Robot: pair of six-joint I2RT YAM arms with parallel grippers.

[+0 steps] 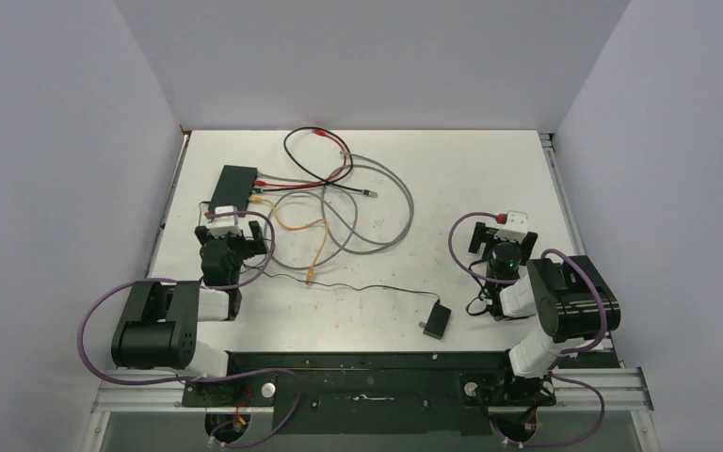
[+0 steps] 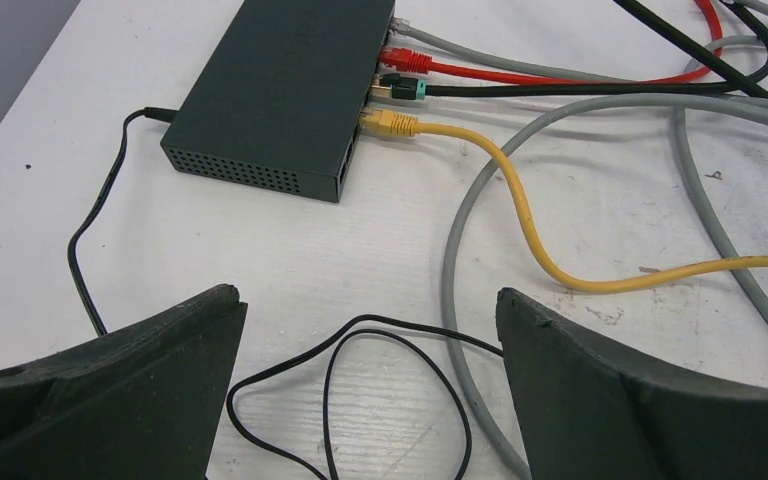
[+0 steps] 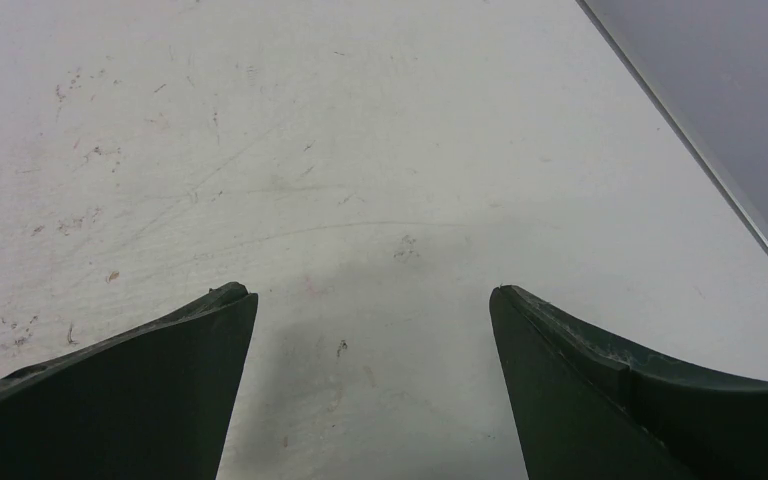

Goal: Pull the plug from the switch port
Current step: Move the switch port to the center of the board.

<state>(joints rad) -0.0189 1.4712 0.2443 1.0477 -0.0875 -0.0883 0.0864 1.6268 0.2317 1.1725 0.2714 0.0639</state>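
Observation:
The switch (image 1: 235, 186) is a flat black box at the table's back left; it also shows in the left wrist view (image 2: 280, 90). Several plugs sit in the ports on its right edge: a yellow plug (image 2: 390, 124) nearest, then a green-black plug (image 2: 400, 89), a red plug (image 2: 407, 61) and a grey-cabled plug (image 2: 397, 27). My left gripper (image 1: 233, 224) (image 2: 365, 295) is open and empty, just short of the switch, above a loop of thin black cord (image 2: 400, 325). My right gripper (image 1: 501, 231) (image 3: 370, 290) is open and empty over bare table at the right.
Grey (image 1: 395, 202), yellow (image 1: 318, 247), red (image 1: 325, 134) and black cables loop across the table's middle back. A small black adapter block (image 1: 436, 320) lies near the front centre, its thin cord (image 1: 358, 285) running left. The enclosure walls stand close on three sides.

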